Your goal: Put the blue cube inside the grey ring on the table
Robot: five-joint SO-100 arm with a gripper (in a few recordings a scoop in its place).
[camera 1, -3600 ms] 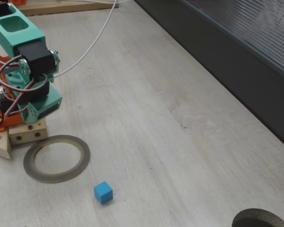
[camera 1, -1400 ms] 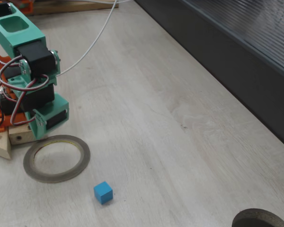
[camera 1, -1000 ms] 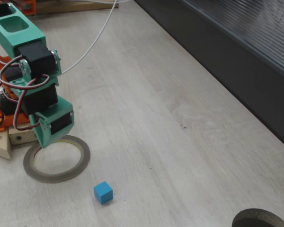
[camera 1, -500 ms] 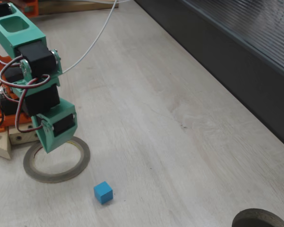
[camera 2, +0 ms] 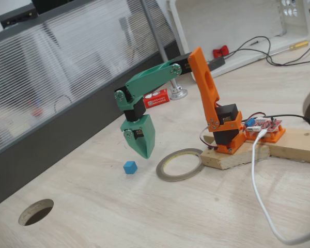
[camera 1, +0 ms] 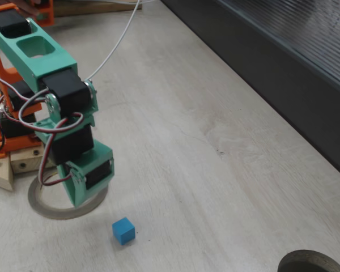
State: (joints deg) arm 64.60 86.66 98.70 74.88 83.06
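The blue cube [camera 1: 123, 230] [camera 2: 129, 167] lies alone on the pale wood table [camera 1: 215, 170] [camera 2: 119, 222]. The grey ring [camera 1: 42, 207] [camera 2: 180, 164] lies flat close to the arm's base. My green gripper [camera 1: 79, 195] [camera 2: 145, 153] points down, its fingers together in a shut wedge with nothing held. In a fixed view it covers the ring's right edge, up and left of the cube. In the other fixed view its tip hangs between cube and ring, just above the table.
A dark round hole [camera 1: 311, 262] [camera 2: 36, 212] is cut in the table beyond the cube. A dark ribbed panel [camera 1: 283, 51] [camera 2: 51, 77] borders the table. The arm's wooden base [camera 1: 22, 161] [camera 2: 248, 152] and a white cable [camera 1: 110, 48] [camera 2: 258, 191] lie near the ring.
The arm has unfolded from over its base and reached out. The gripper swung down across the ring toward the cube. Cube and ring have not moved.
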